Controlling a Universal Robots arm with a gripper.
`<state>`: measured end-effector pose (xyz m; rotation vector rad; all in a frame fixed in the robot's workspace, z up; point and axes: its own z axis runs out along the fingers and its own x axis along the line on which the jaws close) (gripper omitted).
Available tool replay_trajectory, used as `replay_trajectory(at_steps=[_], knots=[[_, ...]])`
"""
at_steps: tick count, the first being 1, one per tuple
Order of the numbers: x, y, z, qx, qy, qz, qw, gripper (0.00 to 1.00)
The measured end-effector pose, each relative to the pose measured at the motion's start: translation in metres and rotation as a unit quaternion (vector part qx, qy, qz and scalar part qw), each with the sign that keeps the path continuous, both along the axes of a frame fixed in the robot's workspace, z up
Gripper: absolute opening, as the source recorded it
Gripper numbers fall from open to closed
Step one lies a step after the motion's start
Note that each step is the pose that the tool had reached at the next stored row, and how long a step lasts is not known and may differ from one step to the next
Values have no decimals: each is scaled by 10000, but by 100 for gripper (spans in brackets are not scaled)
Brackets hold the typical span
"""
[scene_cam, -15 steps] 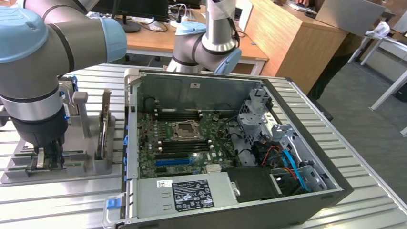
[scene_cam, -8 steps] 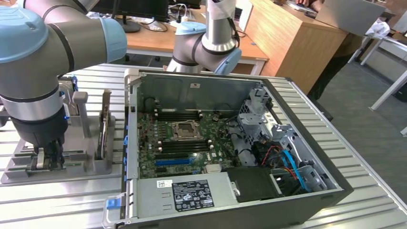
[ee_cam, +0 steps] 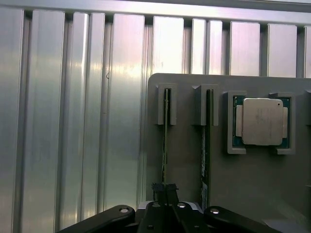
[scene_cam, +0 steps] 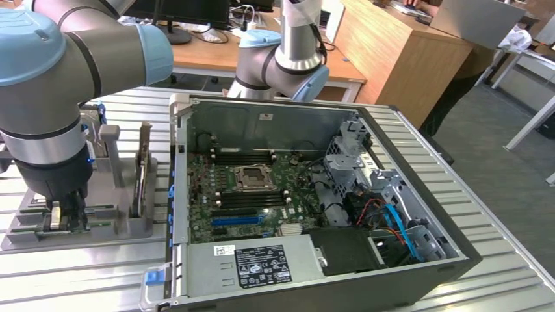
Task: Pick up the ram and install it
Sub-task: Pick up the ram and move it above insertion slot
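The ram [ee_cam: 165, 141] is a thin green stick standing on edge in a slot of the grey holder [ee_cam: 243, 184]. My gripper [ee_cam: 164, 188] sits over its near end, with its dark fingertips [ee_cam: 157, 187] pressed together on the board's edge. A second stick [ee_cam: 204, 145] stands in the neighbouring slot. In the exterior view my gripper [scene_cam: 65, 218] is low over the holder [scene_cam: 117, 224] at the exterior view's left, beside the open computer case [scene_cam: 260, 120]. The motherboard [scene_cam: 251, 195] with its dark memory slots [scene_cam: 251, 156] lies inside the case.
A square silver processor chip [ee_cam: 262, 121] rests in a holder pocket beside the sticks. A flat part [scene_cam: 142, 169] stands upright on the holder. The case's power supply [scene_cam: 251, 265] and drive cage [scene_cam: 381, 188] crowd its near and right sides. A ribbed metal table [scene_cam: 485, 260] lies underneath.
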<state>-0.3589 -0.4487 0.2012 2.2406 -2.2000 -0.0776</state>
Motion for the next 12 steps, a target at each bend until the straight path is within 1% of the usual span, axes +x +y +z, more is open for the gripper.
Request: replay_trajectory(at_steps=[8,12], knots=[[0,0,0,4,0,0,10000,11],[0,0,31,4,1,0,10000,11]])
